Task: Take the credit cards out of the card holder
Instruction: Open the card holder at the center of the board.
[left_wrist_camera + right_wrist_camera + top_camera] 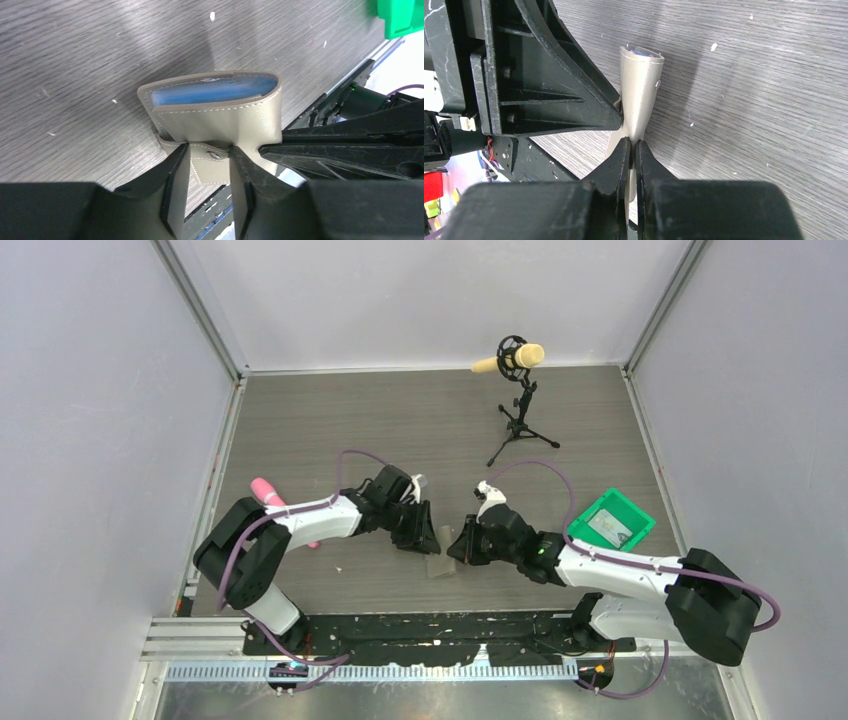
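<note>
The grey-olive card holder (441,551) stands on edge between my two grippers. In the left wrist view the card holder (220,112) gapes at its top and its blue inside shows; I cannot make out any credit cards in it. My left gripper (207,156) has its jaws a short way apart, closing around the snap tab (214,162). My right gripper (632,150) is shut on the holder's lower edge (640,95). A pale flat card (606,529) lies in the green bin (634,517).
A microphone on a small tripod (520,390) stands at the back middle. A pink object (266,491) lies at the left beside my left arm. The green bin's corner also shows in the left wrist view (397,17). The table's near edge rail is close below the holder.
</note>
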`<action>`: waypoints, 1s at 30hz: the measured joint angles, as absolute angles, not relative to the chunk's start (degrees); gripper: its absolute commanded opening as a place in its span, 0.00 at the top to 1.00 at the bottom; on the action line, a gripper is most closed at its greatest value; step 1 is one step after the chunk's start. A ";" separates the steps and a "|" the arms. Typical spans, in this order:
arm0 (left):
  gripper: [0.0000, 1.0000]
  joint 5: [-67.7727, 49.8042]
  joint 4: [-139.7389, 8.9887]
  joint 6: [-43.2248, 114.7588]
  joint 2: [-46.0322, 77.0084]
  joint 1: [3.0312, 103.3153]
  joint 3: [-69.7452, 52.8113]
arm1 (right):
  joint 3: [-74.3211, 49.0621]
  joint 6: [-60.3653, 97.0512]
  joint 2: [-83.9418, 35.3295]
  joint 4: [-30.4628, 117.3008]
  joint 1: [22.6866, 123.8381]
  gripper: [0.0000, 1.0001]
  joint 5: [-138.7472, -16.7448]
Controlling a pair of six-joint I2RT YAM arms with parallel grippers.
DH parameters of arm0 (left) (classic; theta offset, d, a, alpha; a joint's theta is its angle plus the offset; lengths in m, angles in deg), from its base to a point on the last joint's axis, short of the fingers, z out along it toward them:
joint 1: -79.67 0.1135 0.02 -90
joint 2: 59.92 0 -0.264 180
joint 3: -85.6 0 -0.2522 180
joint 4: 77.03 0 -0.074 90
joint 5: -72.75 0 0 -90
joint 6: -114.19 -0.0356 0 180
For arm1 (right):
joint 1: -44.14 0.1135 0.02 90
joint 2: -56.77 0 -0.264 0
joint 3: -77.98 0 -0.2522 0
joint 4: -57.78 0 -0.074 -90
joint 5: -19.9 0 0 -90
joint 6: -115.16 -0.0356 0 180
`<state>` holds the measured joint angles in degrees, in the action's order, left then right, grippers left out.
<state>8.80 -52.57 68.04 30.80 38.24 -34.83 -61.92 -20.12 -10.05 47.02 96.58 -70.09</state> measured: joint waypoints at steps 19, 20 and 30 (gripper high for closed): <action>1.00 6.26 -48.79 65.95 29.88 38.00 -34.33 | -61.92 -17.98 -8.02 44.42 96.67 0.94 -66.82; 1.00 5.98 -48.42 65.77 29.47 38.00 -34.33 | -61.92 -17.56 -8.09 44.31 96.60 0.93 -66.73; 1.00 3.33 -46.78 65.60 27.15 38.05 -35.16 | -59.07 -13.15 -9.38 37.49 95.14 0.46 -63.58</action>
